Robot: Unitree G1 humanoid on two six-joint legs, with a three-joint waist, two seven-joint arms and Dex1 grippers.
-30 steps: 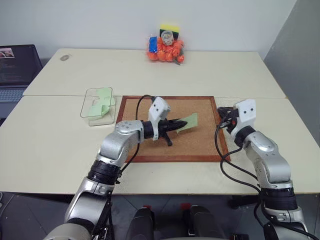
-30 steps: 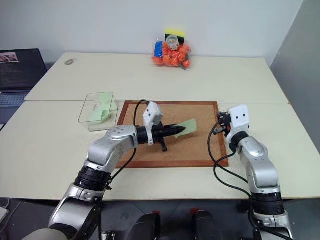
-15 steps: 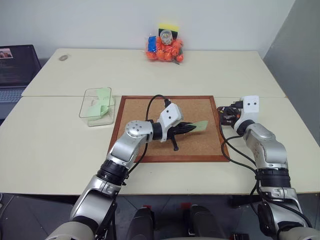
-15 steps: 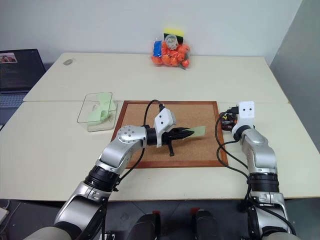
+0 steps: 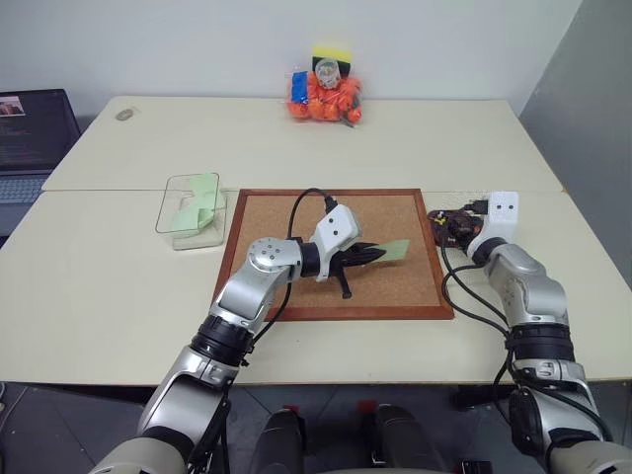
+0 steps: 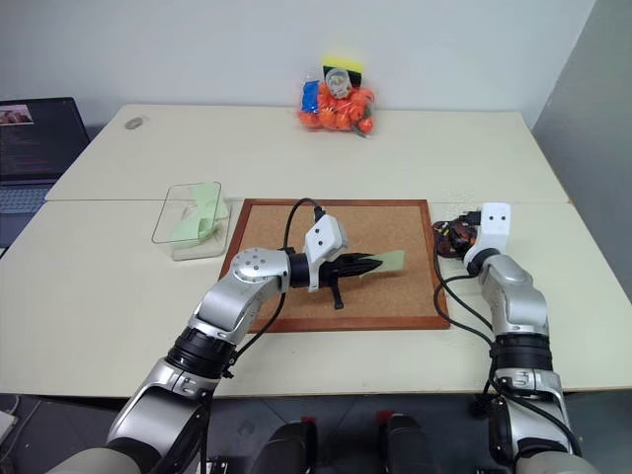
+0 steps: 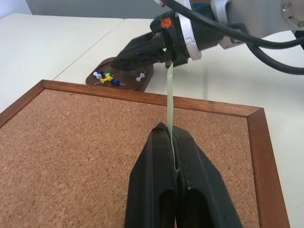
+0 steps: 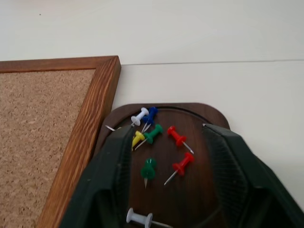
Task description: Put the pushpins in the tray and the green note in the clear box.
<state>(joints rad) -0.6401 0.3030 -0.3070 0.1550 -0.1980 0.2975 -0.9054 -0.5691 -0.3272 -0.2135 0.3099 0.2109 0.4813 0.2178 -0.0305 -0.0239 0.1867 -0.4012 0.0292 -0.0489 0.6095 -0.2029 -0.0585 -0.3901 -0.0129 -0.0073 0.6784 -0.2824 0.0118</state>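
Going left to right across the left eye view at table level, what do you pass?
Laptop → clear box → cork board → left gripper pinching the green note → tray → right gripper.

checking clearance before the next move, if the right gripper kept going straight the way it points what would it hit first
Most likely the tray: the right gripper, open, hangs over it with the pushpins between its fingers. It points only slightly downward, so it might graze the far rim or pass onto the table; depth is unclear.
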